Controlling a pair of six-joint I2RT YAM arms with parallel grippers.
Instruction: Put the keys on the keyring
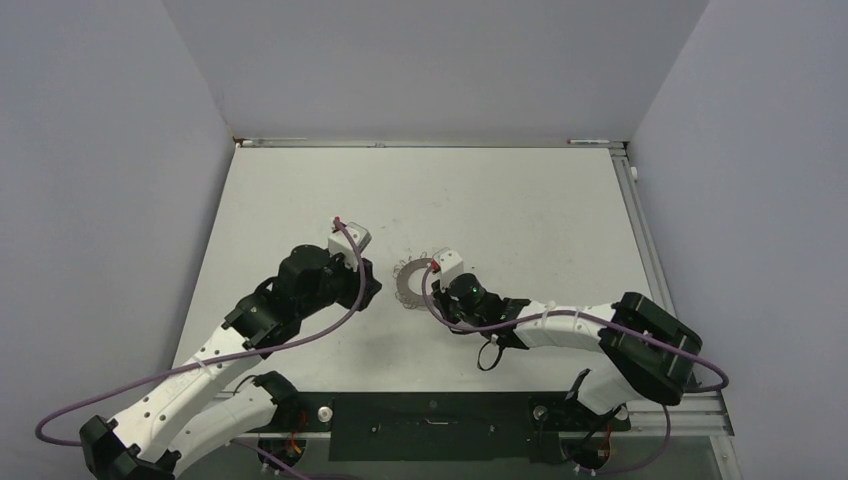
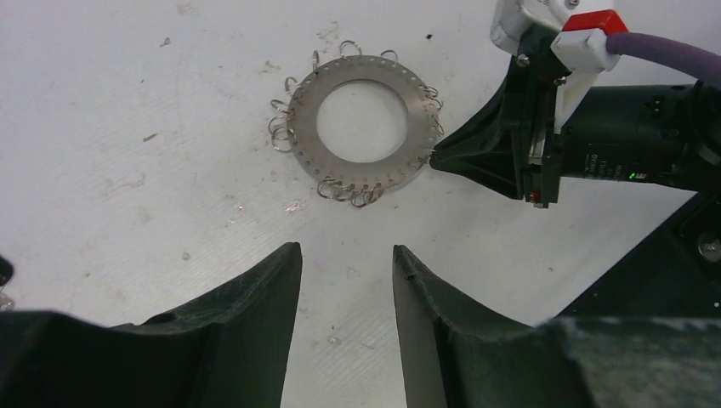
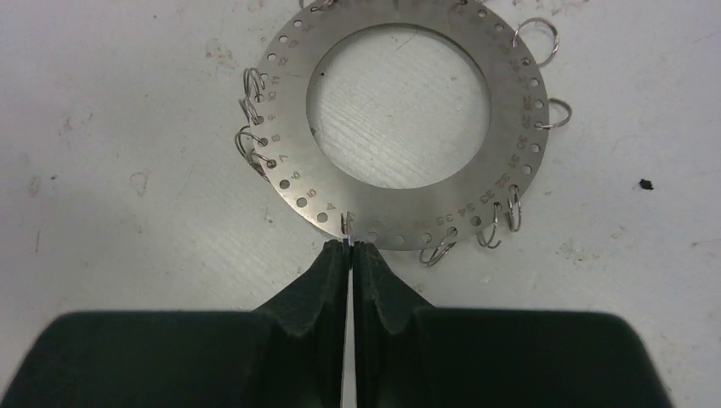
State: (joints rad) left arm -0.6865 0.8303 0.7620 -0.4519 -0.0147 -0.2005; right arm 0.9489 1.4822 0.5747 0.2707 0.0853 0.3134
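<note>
The right gripper (image 3: pixel 350 248) has its two black fingertips (image 3: pixel 330 265) pressed together. They pinch what looks like one small wire loop (image 3: pixel 347 224) at the near rim of the keyring (image 3: pixel 285 157). The keyring is a flat grey metal disc with a wide central hole, numbered holes around its band and more wire loops scattered round its edge. It lies flat on the white table (image 1: pixel 520 210), between the two arms. The left gripper (image 2: pixel 344 255) hovers near the ring on the opposite side and points at it, its fingers a moderate way apart with nothing between them. No keys can be seen in any view, so where they are cannot be told. The step in hand appears to be steadying the ring by one loop, or picking that loop out, ahead of threading anything on; the task looks barely begun. The next move likely calls for a firm pinch from the right side while the left fetches a key. After that comes very fine alignment, since the loop is tiny and thin and could slip or bend
</note>
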